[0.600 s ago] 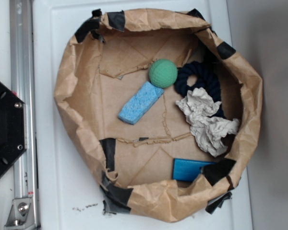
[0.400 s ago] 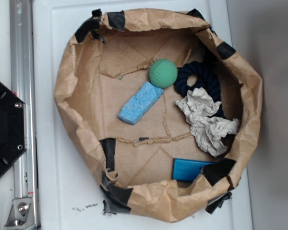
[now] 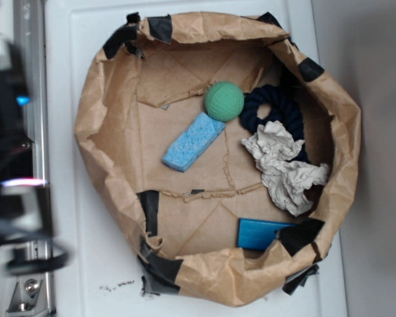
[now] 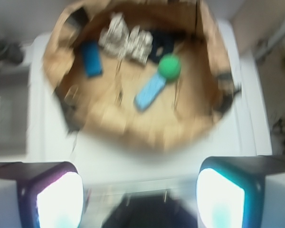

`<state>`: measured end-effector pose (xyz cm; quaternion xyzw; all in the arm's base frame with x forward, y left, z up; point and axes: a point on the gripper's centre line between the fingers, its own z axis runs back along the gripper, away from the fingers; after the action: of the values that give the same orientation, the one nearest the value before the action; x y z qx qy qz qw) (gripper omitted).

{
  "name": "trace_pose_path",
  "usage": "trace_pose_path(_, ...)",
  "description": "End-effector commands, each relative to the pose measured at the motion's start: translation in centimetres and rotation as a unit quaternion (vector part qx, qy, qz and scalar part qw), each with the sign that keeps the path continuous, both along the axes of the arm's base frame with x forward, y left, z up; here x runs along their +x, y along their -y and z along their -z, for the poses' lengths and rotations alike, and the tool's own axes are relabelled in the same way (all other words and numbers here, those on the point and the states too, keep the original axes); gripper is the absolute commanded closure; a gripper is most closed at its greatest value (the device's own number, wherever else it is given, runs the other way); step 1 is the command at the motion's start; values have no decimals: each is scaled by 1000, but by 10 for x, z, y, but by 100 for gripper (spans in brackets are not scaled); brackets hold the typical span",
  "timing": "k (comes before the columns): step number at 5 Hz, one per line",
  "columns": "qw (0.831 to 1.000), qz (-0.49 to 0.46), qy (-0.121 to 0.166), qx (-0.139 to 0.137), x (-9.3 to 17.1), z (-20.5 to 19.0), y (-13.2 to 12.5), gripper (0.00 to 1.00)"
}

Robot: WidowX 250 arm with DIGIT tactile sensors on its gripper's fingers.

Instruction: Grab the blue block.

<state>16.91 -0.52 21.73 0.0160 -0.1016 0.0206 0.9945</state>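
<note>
- The blue block [image 3: 263, 234] is seen lying flat on the floor of the brown paper basin [image 3: 105, 86], tucked against the wall under a black tape patch [image 3: 302, 234]; one end is hidden by the folded rim.
- In the wrist view the blue block [image 4: 91, 58] is shown well apart from the gripper [image 4: 140, 197], which is outside the basin.
- The jaws are seen spread wide, nothing between them; a release state suited to an approach is judged.
- The arm is blurred at the left edge of the exterior view.
- The pale blue sponge [image 3: 193, 141] touches the green ball [image 3: 224, 101]; confusion with the block is a risk.
- The crumpled paper [image 3: 284, 165] and dark rope [image 3: 270, 112] lie near the block, so a tight descent by the wall is judged necessary.
</note>
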Motion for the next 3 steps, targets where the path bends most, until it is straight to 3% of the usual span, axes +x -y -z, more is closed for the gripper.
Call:
trace_pose_path(1,998,38,43,-31,94,30,-13,0)
trace_pose_path(3,989,147,3,11,125,115,14,0)
